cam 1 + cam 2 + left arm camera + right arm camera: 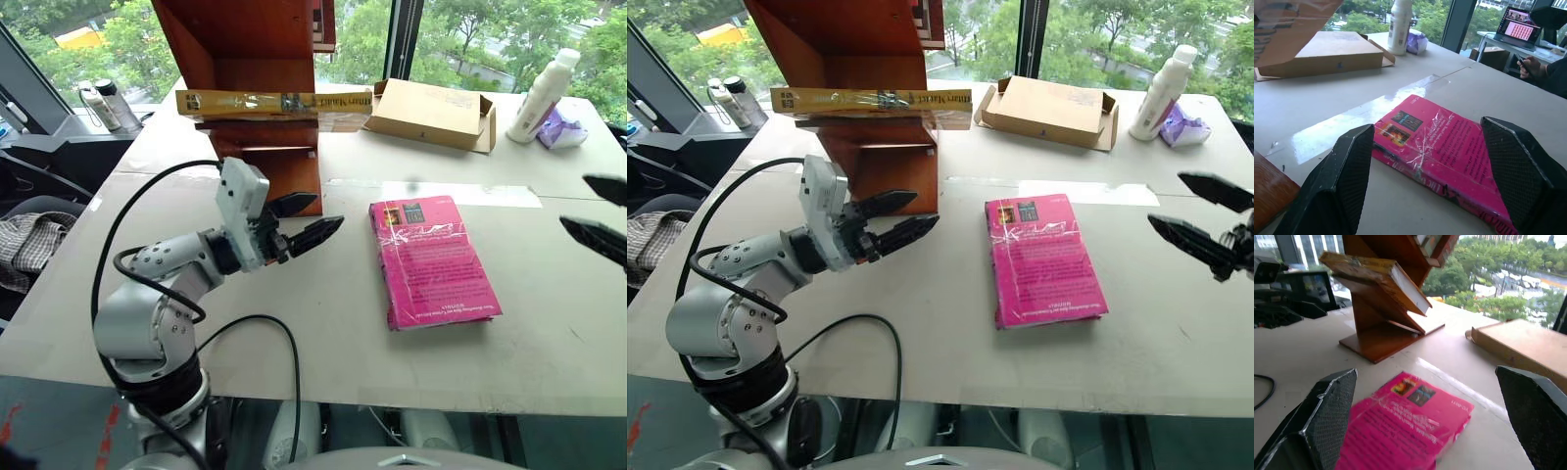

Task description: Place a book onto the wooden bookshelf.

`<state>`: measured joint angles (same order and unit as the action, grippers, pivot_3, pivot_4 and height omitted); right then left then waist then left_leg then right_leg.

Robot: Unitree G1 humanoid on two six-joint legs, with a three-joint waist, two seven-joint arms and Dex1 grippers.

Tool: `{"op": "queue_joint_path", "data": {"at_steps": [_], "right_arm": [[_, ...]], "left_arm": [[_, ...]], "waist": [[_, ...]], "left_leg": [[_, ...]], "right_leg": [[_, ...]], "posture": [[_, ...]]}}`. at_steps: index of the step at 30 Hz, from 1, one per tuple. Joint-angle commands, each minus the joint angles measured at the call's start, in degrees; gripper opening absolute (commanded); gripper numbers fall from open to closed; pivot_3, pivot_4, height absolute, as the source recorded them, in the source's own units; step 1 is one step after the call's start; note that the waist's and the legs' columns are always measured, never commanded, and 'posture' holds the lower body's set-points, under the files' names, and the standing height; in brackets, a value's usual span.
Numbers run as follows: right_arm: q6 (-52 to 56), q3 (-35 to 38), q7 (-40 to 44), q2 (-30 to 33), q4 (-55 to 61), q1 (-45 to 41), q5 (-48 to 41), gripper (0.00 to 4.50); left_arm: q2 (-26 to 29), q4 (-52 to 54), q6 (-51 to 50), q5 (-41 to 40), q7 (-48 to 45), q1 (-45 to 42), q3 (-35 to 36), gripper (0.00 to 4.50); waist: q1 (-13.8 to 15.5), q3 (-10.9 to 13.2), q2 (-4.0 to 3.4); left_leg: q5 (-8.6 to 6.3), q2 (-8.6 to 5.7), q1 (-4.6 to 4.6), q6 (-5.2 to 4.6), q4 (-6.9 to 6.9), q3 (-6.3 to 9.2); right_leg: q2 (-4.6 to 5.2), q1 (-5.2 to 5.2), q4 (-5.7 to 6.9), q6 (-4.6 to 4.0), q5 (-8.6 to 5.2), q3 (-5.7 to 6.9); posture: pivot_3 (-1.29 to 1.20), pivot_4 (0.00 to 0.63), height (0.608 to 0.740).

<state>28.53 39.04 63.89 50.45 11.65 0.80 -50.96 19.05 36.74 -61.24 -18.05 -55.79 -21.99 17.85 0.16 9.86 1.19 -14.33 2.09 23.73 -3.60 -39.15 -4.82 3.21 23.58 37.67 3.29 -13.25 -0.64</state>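
The yellow book (260, 102) already lies on the wooden bookshelf (257, 59). Both the left gripper (312, 222) and right gripper (1185, 217) hang apart and empty, so pull them away from the bookshelf without brushing the book's overhanging end.

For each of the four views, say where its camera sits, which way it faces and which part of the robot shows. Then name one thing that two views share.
Left eye: on the head, looking down at the table; left gripper open.
Right eye: beside it, same scene; right gripper open.
Left wrist: on the left arm, facing the pink book between its fingers.
Right wrist: on the right arm, facing the wooden bookshelf with the yellow book on it.
Shared: the pink book.
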Motion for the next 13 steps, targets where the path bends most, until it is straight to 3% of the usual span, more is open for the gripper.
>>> {"op": "queue_joint_path", "data": {"at_steps": [1,5,13], "right_arm": [[-2.6,8.01,4.7,1.57,-0.26,11.27,5.81,4.5],[-3.72,12.5,7.85,2.93,-2.39,18.46,9.3,4.5],[-5.46,13.43,8.88,3.56,-4.72,21.69,12.91,4.5]], "left_arm": [[7.62,-4.51,9.06,-2.9,-4.78,6.91,1.7,3.55],[13.95,-8.75,15.15,-4.93,-8.13,13.22,3.01,3.55],[18.93,-12.81,22.69,-6.56,-8.86,19.16,-0.21,3.55]], "waist": [[-0.01,0.0,-0.01],[-0.15,0.0,-0.02],[-0.17,-0.03,-0.05]], "left_leg": [[0.0,0.03,0.01,0.0,0.04,0.0],[-0.03,0.03,0.03,-0.01,0.05,-0.05],[-0.15,0.03,0.04,0.2,0.06,0.02]], "right_leg": [[-0.02,0.03,-0.03,0.0,-0.01,0.01],[0.06,0.04,-0.16,-0.01,0.0,0.02],[0.61,0.06,-0.21,-0.07,0.03,0.07]], "posture": [[0.0,0.15,0.74],[0.0,0.15,0.74],[0.0,0.15,0.74]]}}
